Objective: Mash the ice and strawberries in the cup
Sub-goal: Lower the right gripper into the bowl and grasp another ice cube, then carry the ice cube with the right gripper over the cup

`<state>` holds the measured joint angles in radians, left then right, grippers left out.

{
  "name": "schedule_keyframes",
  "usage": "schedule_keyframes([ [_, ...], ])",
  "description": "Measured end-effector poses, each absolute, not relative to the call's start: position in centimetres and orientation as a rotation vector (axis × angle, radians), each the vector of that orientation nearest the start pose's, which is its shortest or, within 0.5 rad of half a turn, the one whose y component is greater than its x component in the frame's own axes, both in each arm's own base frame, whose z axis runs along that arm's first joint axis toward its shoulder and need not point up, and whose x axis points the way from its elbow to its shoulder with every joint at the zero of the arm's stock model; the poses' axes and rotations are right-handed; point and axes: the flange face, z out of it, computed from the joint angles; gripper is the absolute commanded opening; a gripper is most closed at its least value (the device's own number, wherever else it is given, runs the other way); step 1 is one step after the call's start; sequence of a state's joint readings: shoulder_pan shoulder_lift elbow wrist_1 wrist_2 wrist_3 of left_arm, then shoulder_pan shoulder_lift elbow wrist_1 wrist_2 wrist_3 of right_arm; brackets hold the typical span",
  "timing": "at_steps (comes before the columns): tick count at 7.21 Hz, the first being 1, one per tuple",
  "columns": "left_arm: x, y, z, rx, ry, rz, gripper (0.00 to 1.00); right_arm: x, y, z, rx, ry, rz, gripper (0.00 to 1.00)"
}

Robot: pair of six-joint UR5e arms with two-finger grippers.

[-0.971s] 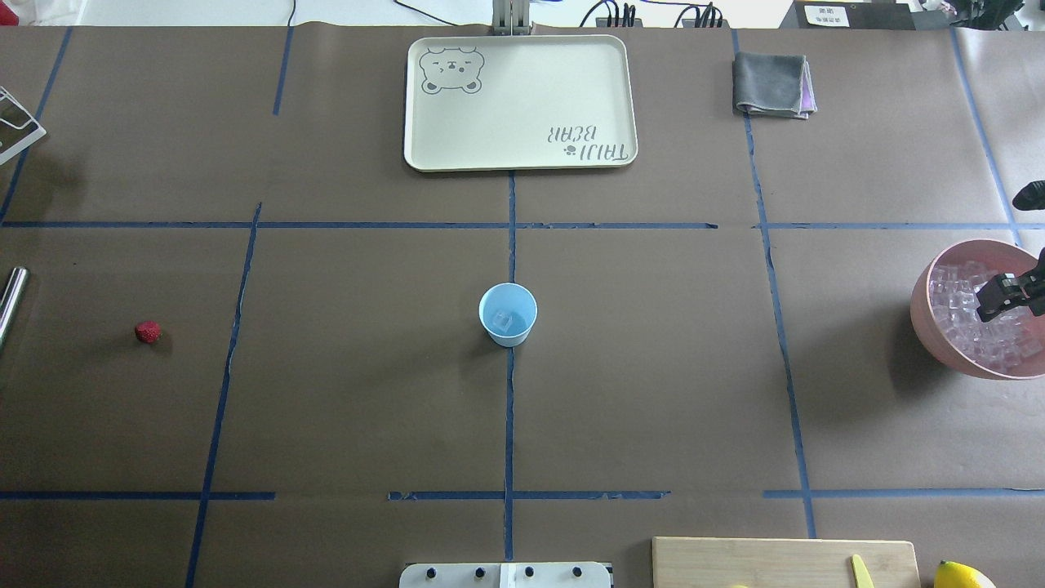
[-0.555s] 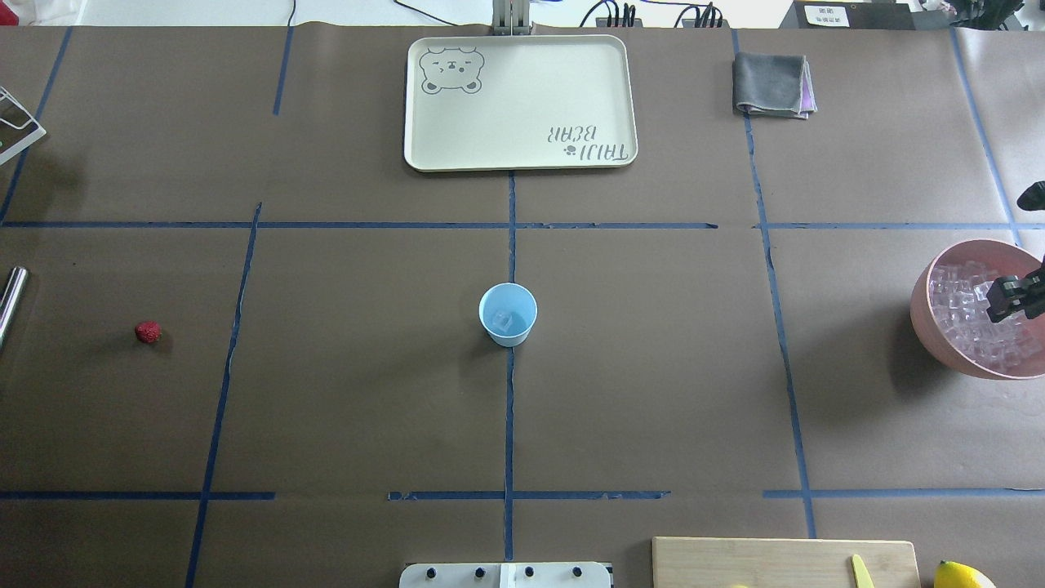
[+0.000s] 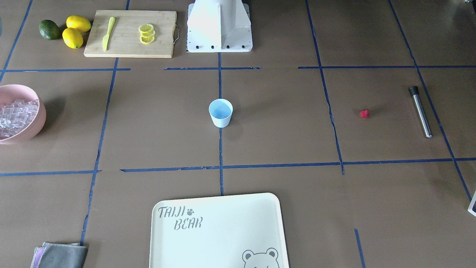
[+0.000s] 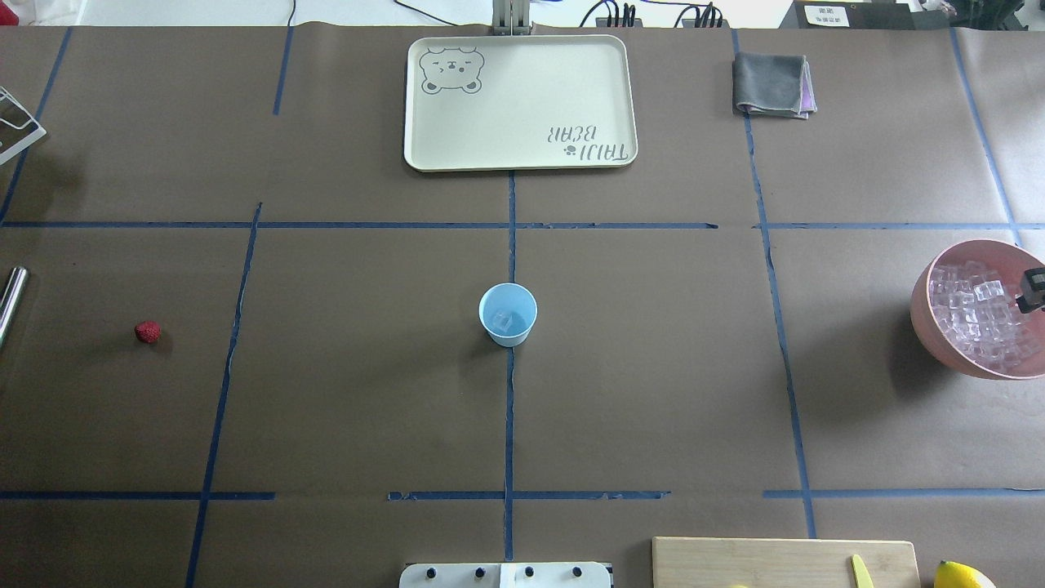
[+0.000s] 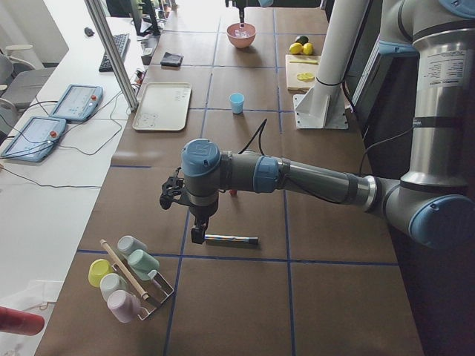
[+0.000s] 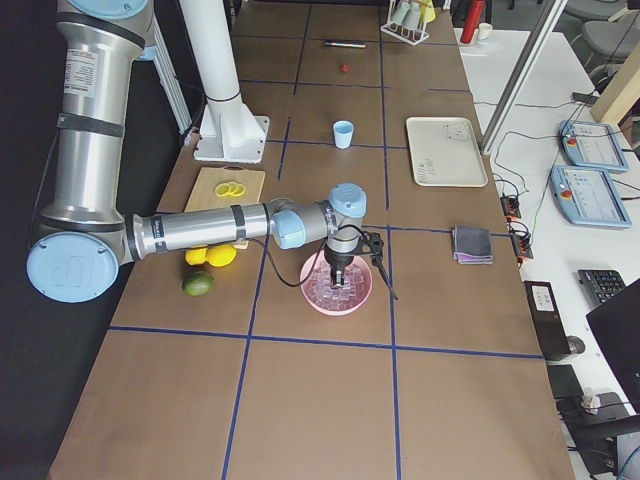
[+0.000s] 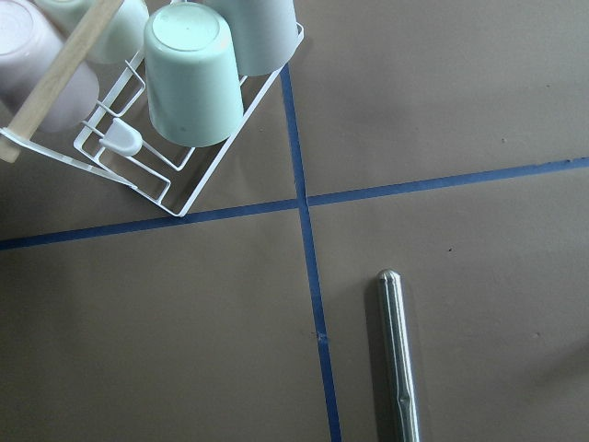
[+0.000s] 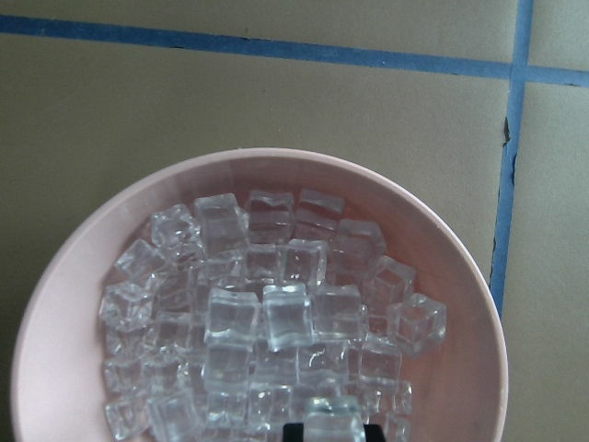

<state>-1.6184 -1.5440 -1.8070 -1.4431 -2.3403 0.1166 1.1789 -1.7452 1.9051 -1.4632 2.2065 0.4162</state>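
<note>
Right jaws hang over the ice (image 8: 276, 313) in the pink bowl (image 4: 918, 310), left jaws above the muddler (image 3: 420, 111) (the right grip an ice cube, the left are open and empty). Between them the cup (image 4: 522, 331) holds one cube; the strawberry (image 4: 148, 331) lies unmashed on the desk, nearer the left jaws.

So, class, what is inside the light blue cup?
One clear ice cube lies in the cup; the strawberry is outside it. The near wall hides a little of its bottom.
</note>
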Motion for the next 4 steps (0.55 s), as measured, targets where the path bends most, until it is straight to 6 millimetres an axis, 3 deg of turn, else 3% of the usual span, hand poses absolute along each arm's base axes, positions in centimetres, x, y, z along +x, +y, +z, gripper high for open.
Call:
schedule_keyframes([
  [2, -8.7, -47.4, 56.9, 0.139, 0.760, 0.096, 1.00, -9.0, -43.0, 49.4, 0.007, -0.700, -0.045, 0.00],
  [3, -8.7, -47.3, 57.0, 0.139, 0.760, 0.097, 1.00, -10.2, -44.8, 44.1, 0.003, -0.730, -0.043, 0.00],
  [4, -8.7, -47.2, 57.1, 0.138, 0.760, 0.097, 1.00, -12.7, -46.8, 38.3, -0.012, -0.773, -0.035, 0.00],
])
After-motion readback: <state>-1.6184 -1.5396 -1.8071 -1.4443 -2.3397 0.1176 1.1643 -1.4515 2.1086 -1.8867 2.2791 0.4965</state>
